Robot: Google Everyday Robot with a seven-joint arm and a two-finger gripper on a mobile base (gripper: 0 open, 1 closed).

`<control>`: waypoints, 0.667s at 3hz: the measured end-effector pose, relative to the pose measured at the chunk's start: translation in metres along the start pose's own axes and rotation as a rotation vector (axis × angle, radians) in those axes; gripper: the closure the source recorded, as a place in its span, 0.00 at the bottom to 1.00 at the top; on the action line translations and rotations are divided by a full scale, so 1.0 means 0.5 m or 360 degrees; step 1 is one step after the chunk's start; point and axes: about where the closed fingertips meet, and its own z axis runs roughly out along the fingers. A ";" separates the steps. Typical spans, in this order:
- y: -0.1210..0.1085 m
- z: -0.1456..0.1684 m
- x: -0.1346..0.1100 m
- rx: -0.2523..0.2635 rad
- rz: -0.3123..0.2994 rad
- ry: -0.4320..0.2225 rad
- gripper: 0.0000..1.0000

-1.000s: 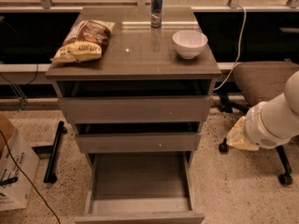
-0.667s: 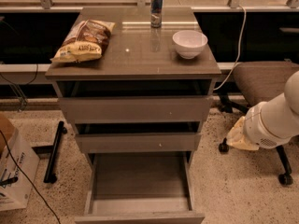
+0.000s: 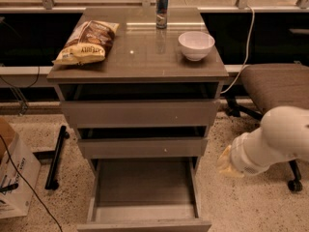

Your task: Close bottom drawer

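Observation:
The bottom drawer [image 3: 145, 183] of the grey-brown cabinet is pulled far out toward me. Its long bare tray is in full view and its narrow front panel [image 3: 145, 224] sits at the lower edge of the picture. The middle drawer [image 3: 142, 147] and the top drawer [image 3: 140, 113] above it stand slightly ajar. My white arm [image 3: 273, 141] comes in from the right. Its gripper [image 3: 226, 162] is a pale yellowish tip low beside the cabinet's right side, apart from the bottom drawer and level with the back of its tray.
On the cabinet top [image 3: 140, 57] lie a bag of chips [image 3: 87, 42], a can [image 3: 162, 11] and a white bowl [image 3: 196, 45]. A brown office chair [image 3: 275, 83] stands at the right behind my arm. A cardboard box [image 3: 14, 178] and a black bar [image 3: 55, 156] are on the floor at the left.
My arm and gripper have moved down and a little left, closer to the cabinet's lower right side. The drawers have not moved.

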 end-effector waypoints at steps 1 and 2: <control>0.034 0.086 0.008 -0.0006 -0.0068 0.0001 1.00; 0.063 0.173 0.027 -0.0039 -0.0063 -0.0019 1.00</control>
